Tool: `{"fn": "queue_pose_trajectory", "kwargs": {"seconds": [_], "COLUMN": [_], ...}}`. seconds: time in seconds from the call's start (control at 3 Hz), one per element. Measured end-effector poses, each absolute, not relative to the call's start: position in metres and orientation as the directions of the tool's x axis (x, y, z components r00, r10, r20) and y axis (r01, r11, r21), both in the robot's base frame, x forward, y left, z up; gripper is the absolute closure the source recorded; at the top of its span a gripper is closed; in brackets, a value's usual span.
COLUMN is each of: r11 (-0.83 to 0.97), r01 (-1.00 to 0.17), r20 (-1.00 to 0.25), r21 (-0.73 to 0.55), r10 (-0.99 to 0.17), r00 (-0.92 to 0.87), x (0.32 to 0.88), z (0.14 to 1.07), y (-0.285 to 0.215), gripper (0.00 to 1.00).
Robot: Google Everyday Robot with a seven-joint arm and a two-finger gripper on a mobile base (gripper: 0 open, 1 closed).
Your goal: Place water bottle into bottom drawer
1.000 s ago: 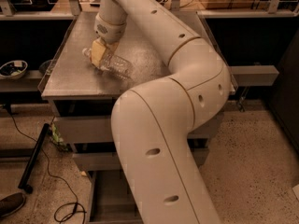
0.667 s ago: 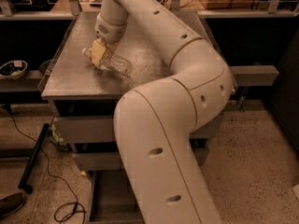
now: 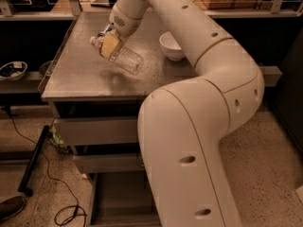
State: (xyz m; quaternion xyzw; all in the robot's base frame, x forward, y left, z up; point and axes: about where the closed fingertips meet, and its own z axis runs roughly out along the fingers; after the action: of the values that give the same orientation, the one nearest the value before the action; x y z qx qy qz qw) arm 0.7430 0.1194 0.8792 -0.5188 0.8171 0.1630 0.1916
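Note:
The clear ribbed water bottle (image 3: 124, 57) hangs tilted above the metal cabinet top (image 3: 85, 79), cap toward the upper left. My gripper (image 3: 110, 42) is shut on the water bottle near its neck, its yellowish pads pressing the plastic. A faint shadow lies on the cabinet top under the bottle. The bottom drawer (image 3: 118, 197) stands pulled out at the foot of the cabinet, its grey floor partly hidden behind my arm (image 3: 189, 141).
A white bowl (image 3: 171, 45) sits on the cabinet top right of the bottle. Two upper drawers (image 3: 97, 129) are slightly out. A black pole (image 3: 33, 162) and a cable (image 3: 66, 207) lie on the floor at left. Shelves with dishes (image 3: 12, 70) stand left.
The gripper has lifted the bottle off the cabinet top and carried it toward the right. The bowl, hidden before by the arm, is in view now.

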Motion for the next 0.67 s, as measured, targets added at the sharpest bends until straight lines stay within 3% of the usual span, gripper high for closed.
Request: {"fn": "queue_pose_trajectory", "kwargs": {"seconds": [0.33,0.67], "r11": [0.443,0.443], "r01": [-0.895,-0.895], "r20": [-0.567,-0.567], "r21": [0.054,0.054], "r10": [-0.724,-0.724], "r00": [-0.392,-0.392], "x": [0.7295,0.7294], "z": [0.9057,0.9058], "y": [0.057,0.057], "gripper": [1.0,1.0]}}
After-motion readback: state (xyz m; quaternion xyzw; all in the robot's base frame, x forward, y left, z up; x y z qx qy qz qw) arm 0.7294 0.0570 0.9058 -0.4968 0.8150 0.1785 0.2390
